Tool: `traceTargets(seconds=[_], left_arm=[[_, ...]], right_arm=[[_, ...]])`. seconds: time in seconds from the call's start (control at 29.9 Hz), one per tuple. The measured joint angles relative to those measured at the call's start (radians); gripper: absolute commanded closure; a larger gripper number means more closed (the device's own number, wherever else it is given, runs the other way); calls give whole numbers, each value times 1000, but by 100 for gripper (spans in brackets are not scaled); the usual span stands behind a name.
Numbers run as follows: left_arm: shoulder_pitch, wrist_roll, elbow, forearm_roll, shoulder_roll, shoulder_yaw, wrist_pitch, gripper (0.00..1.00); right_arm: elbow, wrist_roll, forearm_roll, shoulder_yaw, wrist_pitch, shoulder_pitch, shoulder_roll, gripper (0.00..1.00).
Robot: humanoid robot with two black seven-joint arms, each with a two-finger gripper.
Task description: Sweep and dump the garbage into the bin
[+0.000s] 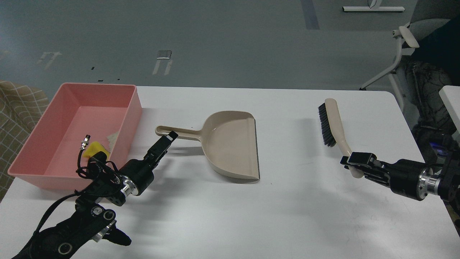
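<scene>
Garbage: the yellow sponge piece [94, 148] and the whitish-beige strip [113, 137] both lie on the floor of the bin, to the left of my left gripper and just beyond my left forearm. None shows on the table top.
Bin: the pink bin [133, 108] sits at the table's left edge, just left of the dustpan handle's end, not touching it.
Dustpan: the beige dustpan [230, 144] lies flat and empty on the table [287, 208], handle pointing at the bin, open lip facing my right gripper.
Left gripper: my left gripper [170, 135] is at the near side of the dustpan handle, right by its end. The fingers are opening, seen nearly end-on; they have let go of the handle.
Right gripper: my right gripper [354, 160] is clamped on the handle end of the brush [332, 120], whose bristles face the dustpan and are well apart from it.
Progress: I judge the dumping done, with only setting the brush down left.
Risk, left: if a finger catches the handle as I pull away, the dustpan drags or knocks the bin.
Risk, right: the grip is at the very tip of the brush handle, so the long head could swing or slip when lowered.
</scene>
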Motion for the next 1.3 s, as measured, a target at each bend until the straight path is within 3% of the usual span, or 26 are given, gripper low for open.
traceTargets(seconds=[0.2, 0.33, 0.47, 0.5, 0.67, 0.7, 0.84, 1.1, 1.3], left_arm=[[11, -7, -74, -40, 18, -13, -4, 2], [10, -7, -106, -45, 18, -28, -5, 2], [4, -7, -115, -46, 18, -38, -7, 2], [3, -7, -117, -45, 18, -41, -9, 2], [-1, -7, -133, -44, 34, -60, -24, 2], [-1, -7, -136, -44, 35, -61, -25, 2], [-1, -6, -141, -44, 46, -63, -27, 2], [9, -1, -208, -81, 99, -94, -86, 2], [35, 3, -280, -100, 135, -158, -186, 2]], right_arm=[[-12, -2, -12, -30, 0, -3, 2, 100], [-26, -6, -17, -32, -1, -5, 2, 83], [-30, -13, -17, -32, -3, -5, 3, 54], [-30, -18, -16, -32, -5, -5, 3, 54], [-31, -32, -14, -32, -9, -8, 4, 32], [-31, -32, -14, -32, -9, -8, 4, 32], [-28, -34, -13, -32, -9, -8, 4, 7], [-18, -27, -5, -11, -3, -2, -40, 2], [-25, 29, -1, 83, 77, -1, -134, 2]])
